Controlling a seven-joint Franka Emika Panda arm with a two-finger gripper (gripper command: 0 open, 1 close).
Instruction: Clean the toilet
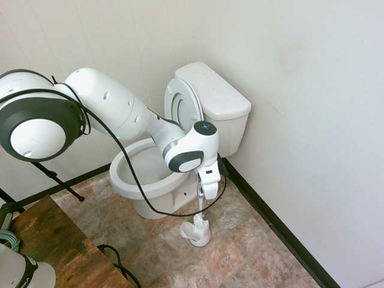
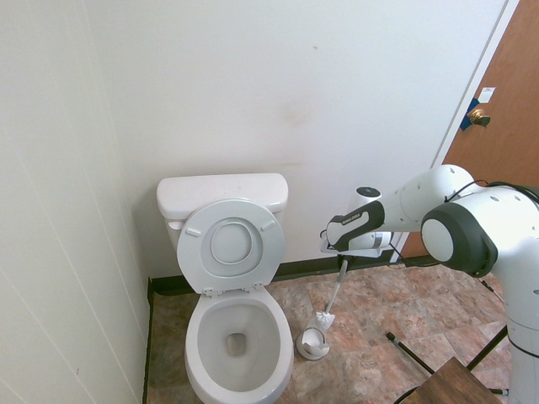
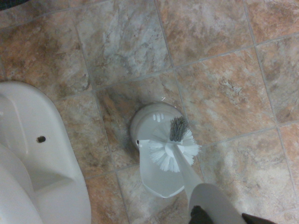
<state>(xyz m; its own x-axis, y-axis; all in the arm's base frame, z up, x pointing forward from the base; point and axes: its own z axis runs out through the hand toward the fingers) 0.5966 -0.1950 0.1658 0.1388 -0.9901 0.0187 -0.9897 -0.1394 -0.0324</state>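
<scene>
A wooden tabletop (image 1: 51, 240) corner sits closest to me, low in the first exterior view. Past it, on the mottled tile floor (image 1: 240, 252), a small white brush holder (image 1: 198, 233) stands just beside the toilet (image 1: 150, 174). The white arm reaches down beside the bowl, and its hand (image 1: 207, 189) points straight down, clamped tight on the handle of a toilet brush (image 2: 328, 318). The brush hangs with its white bristle head right at the mouth of the holder; whether it touches the holder I can't say. The toilet stands against the back wall, close to the side wall, its seat and lid (image 2: 230, 246) tipped up against the boxy tank (image 2: 221, 195), the oval bowl open. Beyond, a brown door (image 2: 497, 109).
</scene>
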